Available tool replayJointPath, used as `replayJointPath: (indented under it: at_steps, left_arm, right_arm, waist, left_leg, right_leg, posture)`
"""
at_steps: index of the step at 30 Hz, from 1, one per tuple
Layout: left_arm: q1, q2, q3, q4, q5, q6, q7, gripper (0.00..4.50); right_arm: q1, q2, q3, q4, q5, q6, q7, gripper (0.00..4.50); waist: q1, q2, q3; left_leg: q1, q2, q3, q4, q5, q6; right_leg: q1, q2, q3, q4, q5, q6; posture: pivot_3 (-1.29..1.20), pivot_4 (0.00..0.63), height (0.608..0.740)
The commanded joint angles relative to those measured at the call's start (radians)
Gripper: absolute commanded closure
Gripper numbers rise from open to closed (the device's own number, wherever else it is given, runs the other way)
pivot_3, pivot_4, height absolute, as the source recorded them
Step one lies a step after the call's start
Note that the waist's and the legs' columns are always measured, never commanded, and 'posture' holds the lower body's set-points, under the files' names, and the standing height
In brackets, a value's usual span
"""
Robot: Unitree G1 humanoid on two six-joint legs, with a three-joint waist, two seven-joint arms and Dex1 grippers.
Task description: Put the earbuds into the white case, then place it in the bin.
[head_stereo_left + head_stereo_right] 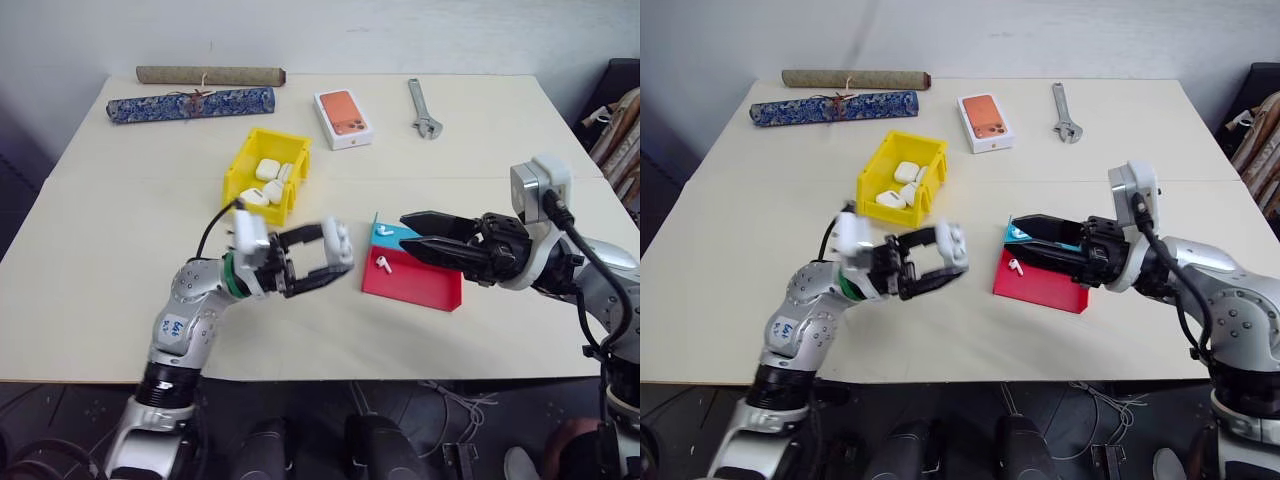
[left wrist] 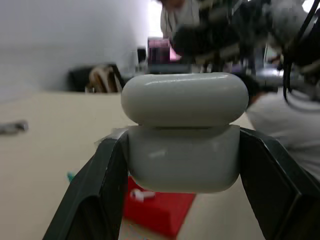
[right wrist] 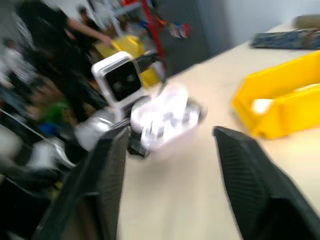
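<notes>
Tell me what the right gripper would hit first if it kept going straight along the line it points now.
Most likely the white case held in the left gripper. The right gripper has open jaws and the case sits framed between its fingers in the right wrist view. Depth is unclear, so it might pass just above.

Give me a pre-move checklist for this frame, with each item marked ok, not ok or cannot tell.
1. White case gripped by left pincer: ok.
2. Case lid closed: ok in the left wrist view.
3. Both earbuds inside the case: not ok, two earbuds lie on the red-and-blue tray.
4. Right pincer free of load: ok, fingers apart, nothing between them.
5. Bin has room: ok, though other cases already lie inside.
</notes>
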Motion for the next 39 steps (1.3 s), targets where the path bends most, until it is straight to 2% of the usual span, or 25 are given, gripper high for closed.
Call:
replayJointPath:
  at_steps: [1, 4, 9, 15, 19, 27, 30, 32, 36, 39]
  left_arm:
    - [-0.035, 0.013, -0.035, -0.011, 0.073, -0.027, 0.008, 1.7]
    - [-0.041, 0.004, -0.04, -0.006, 0.083, -0.02, 0.016, 1.7]
    - [-0.039, 0.0, -0.062, -0.015, 0.115, -0.025, 0.02, 1.7]
    - [-0.024, -0.004, -0.06, -0.033, 0.105, -0.018, 0.024, 1.7]
    - [-0.015, -0.003, -0.056, -0.047, 0.103, -0.021, 0.027, 1.7]
    - [0.009, 0.0, -0.031, -0.078, 0.077, -0.031, 0.018, 1.7]
    - [0.045, 0.014, 0.018, -0.116, 0.032, 0.017, 0.036, 1.7]
    - [0.079, 0.035, 0.095, -0.149, -0.028, 0.068, 0.058, 1.7]
    - [0.124, 0.118, 0.266, -0.18, -0.178, 0.21, 0.079, 1.7]
    - [0.102, 0.151, 0.359, -0.128, -0.197, 0.229, 0.128, 1.7]
  right_arm:
    - [-0.045, 0.019, 0.077, -0.067, -0.109, -0.107, 0.046, 3.42]
    - [-0.084, 0.06, 0.152, -0.09, -0.152, -0.111, 0.029, 4.46]
    - [-0.126, 0.086, 0.304, -0.088, -0.329, -0.132, -0.014, 4.46]
    - [-0.143, 0.12, 0.355, -0.072, -0.406, -0.11, -0.045, 4.46]
    - [-0.115, 0.062, 0.371, -0.054, -0.455, -0.099, -0.006, 4.46]
    - [0.035, -0.01, 0.278, 0.001, -0.466, -0.175, 0.061, 4.46]
    - [0.138, 0.05, 0.165, 0.001, -0.427, -0.274, 0.05, 4.46]
    - [0.23, 0.11, 0.043, -0.006, -0.377, -0.337, 0.023, 4.46]
    - [0.38, 0.174, -0.107, -0.031, -0.433, -0.528, -0.02, 3.29]
    - [0.413, 0.244, -0.182, -0.051, -0.448, -0.632, -0.107, 2.25]
  waist:
    - [0.003, 0.0, 0.0]
    - [0.007, 0.0, 0.0]
    - [0.007, 0.0, 0.0]
    - [0.008, 0.0, 0.0]
    - [0.008, 0.0, 0.0]
    - [0.01, 0.0, 0.0]
    - [0.008, 0.0, 0.0]
    - [0.006, 0.0, 0.0]
    - [0.007, 0.0, 0.0]
    - [0.007, 0.0, 0.0]
  left_leg:
    - [0.0, 0.0, 0.0, 0.0, 0.0, 0.0]
    - [-0.001, 0.0, 0.0, 0.0, 0.002, -0.003]
    - [-0.001, 0.0, -0.001, 0.0, 0.001, -0.003]
    - [-0.001, 0.0, -0.001, 0.001, 0.001, -0.003]
    - [-0.001, 0.0, -0.001, 0.001, 0.001, -0.003]
    - [-0.001, 0.0, -0.001, 0.001, 0.001, -0.003]
    - [-0.001, 0.0, -0.001, 0.001, 0.001, -0.003]
    - [0.0, 0.0, 0.0, 0.001, 0.001, -0.003]
    - [0.001, 0.001, -0.001, 0.001, 0.002, -0.004]
    - [0.002, 0.0, -0.001, 0.001, 0.002, -0.005]
  right_leg:
    - [0.0, 0.0, 0.0, 0.0, 0.0, 0.0]
    - [-0.001, 0.0, 0.0, 0.0, 0.0, 0.0]
    - [-0.001, -0.001, 0.0, 0.0, 0.0, 0.0]
    - [-0.001, -0.001, -0.001, 0.0, 0.0, 0.0]
    - [-0.001, -0.001, -0.001, 0.0, 0.0, 0.0]
    - [0.0, -0.001, -0.002, 0.0, 0.0, 0.0]
    - [0.001, -0.001, -0.002, 0.0, 0.0, 0.0]
    - [0.001, -0.001, -0.001, 0.001, 0.0, 0.0]
    - [0.001, -0.001, -0.002, 0.005, 0.0, 0.0]
    - [0.001, -0.001, -0.001, 0.005, 0.0, 0.0]
  posture:
    - [0.0, 0.15, 0.74]
    - [0.0, 0.15, 0.74]
    - [0.0, 0.15, 0.74]
    - [0.0, 0.15, 0.74]
    - [0.0, 0.15, 0.74]
    - [0.0, 0.15, 0.74]
    - [0.0, 0.15, 0.74]
    - [0.0, 0.15, 0.74]
    - [0.0, 0.15, 0.74]
    - [0.0, 0.15, 0.74]
